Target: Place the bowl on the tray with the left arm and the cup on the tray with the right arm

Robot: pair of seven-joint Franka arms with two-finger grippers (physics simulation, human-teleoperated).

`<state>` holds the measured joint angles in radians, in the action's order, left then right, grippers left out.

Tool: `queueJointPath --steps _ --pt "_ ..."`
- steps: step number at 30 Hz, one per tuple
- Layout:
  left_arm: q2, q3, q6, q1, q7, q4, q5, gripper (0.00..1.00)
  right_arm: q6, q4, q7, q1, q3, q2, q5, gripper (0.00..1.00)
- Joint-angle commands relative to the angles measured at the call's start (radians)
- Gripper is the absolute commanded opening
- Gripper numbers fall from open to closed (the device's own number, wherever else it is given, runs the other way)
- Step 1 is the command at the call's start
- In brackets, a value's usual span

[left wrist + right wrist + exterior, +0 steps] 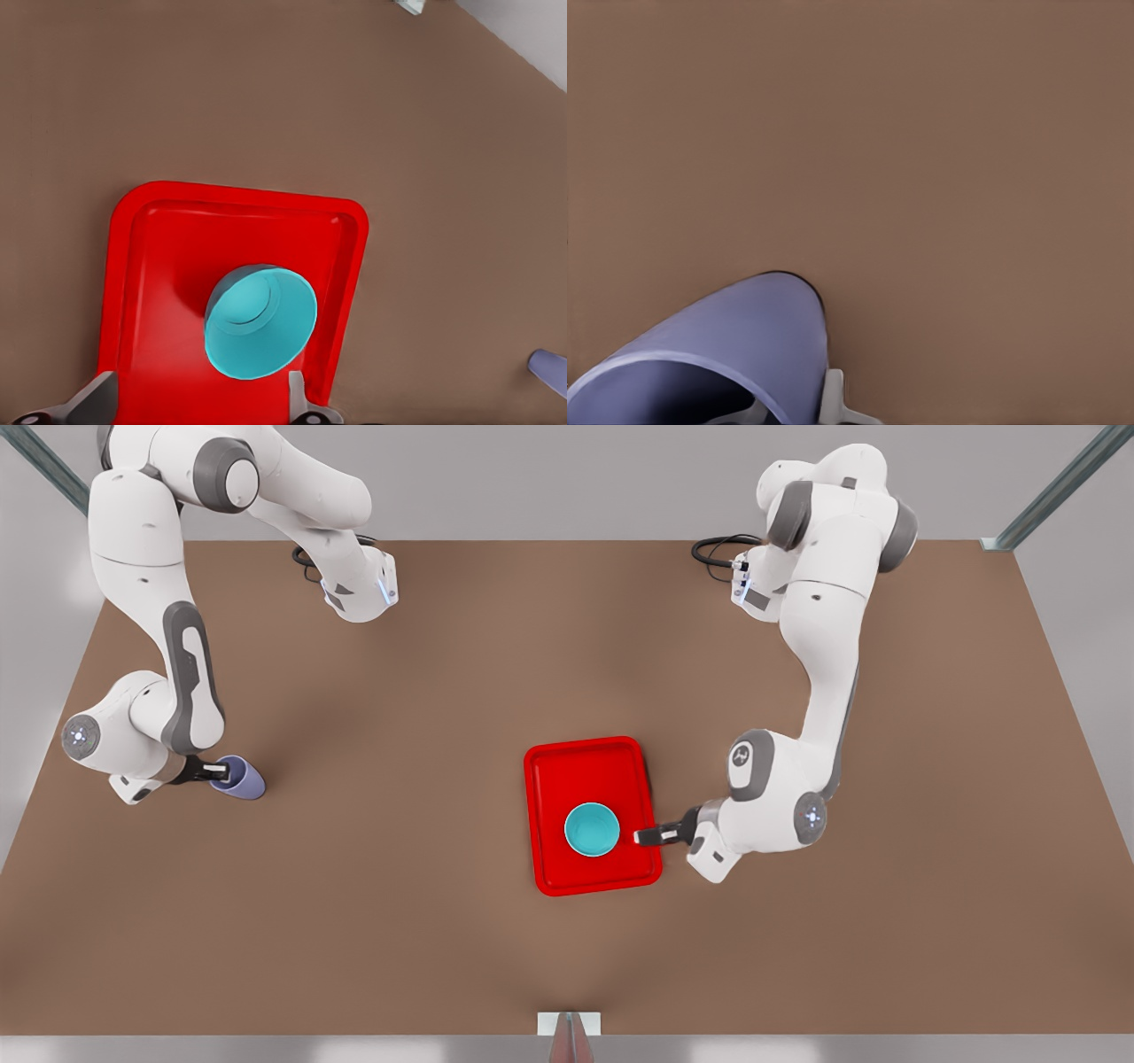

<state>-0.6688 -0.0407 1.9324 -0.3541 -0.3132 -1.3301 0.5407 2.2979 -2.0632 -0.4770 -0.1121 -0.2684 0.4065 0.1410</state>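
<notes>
In the front view, the bowl (pixel 592 829) sits on the tray (pixel 549 779) just beyond the left gripper (pixel 645 836). The right gripper (pixel 215 771) pinches the cup (pixel 239 778) on the table (pixel 399 921).

In the left wrist view, its fingers (pixel 297 390) stand spread, released, with the bowl (pixel 261 323) ahead of them on the tray (pixel 151 266).

In the right wrist view, a finger (pixel 833 398) presses the rim of the cup (pixel 744 341).

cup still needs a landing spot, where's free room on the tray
The tray is bare across its far half, beyond the bowl, and in a strip along its front-view left rim. The near half is crowded: the bowl sits there with the left gripper open at the rim beside it. The right gripper grips the cup far off on the table.
</notes>
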Motion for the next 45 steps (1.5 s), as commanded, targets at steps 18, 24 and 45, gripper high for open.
queueJointPath --steps 18,24,45 --pt "0.379 0.148 -0.406 0.195 0.137 0.035 -0.702 1.00 -0.031 0.006 -0.077 0.064 0.009 -0.078 0.000 0.21" --pt "0.379 0.147 -0.420 0.195 0.131 0.035 -0.699 1.00 -0.121 0.046 0.077 0.146 0.083 -0.109 0.000 0.21" --pt "0.373 0.131 -0.434 0.198 0.134 0.031 -0.700 1.00 -0.077 0.158 0.868 0.198 0.555 -0.044 -0.005 0.21"
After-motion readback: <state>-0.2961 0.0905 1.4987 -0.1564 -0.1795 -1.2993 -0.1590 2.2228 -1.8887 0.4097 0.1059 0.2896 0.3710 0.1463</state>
